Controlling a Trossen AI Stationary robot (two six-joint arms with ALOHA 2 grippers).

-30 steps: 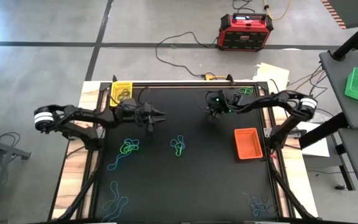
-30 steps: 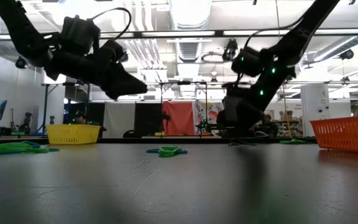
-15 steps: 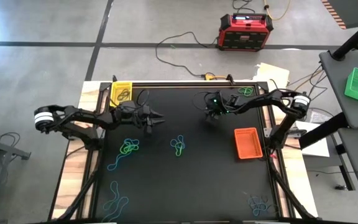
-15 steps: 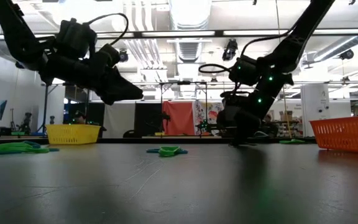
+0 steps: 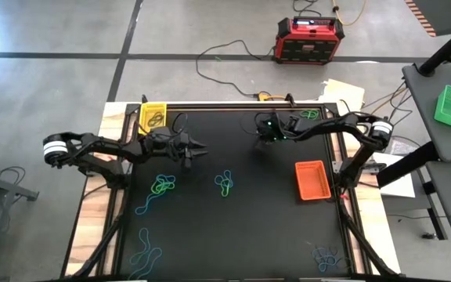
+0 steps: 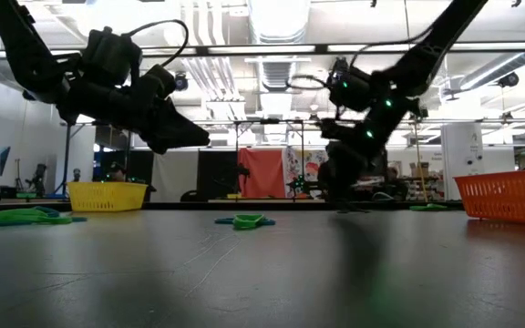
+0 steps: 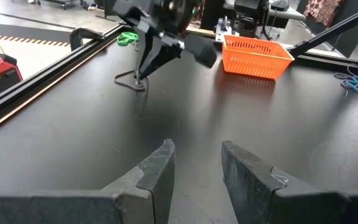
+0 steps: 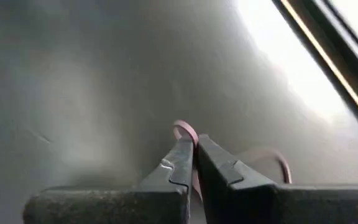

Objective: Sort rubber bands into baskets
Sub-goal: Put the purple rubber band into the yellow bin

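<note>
**Near the far edge, one band pinched; most still loose**

Across the black surface (image 5: 249, 235), sorting looks barely begun. The orange basket (image 5: 312, 180) by the right edge appears empty, and the yellow basket (image 5: 153, 115) at the far left corner holds a few dark loops. Rubber bands lie scattered: a green cluster (image 5: 163, 186), a blue-green tangle (image 5: 224, 183), blue loops (image 5: 144, 256) near the front left, more at the front right (image 5: 326, 259). The left gripper (image 5: 197, 149) hovers above the surface, jaws partly apart, empty. The right gripper (image 8: 194, 147) is closed on a thin pinkish-purple band (image 8: 186, 130), which trails onto the surface.
</note>
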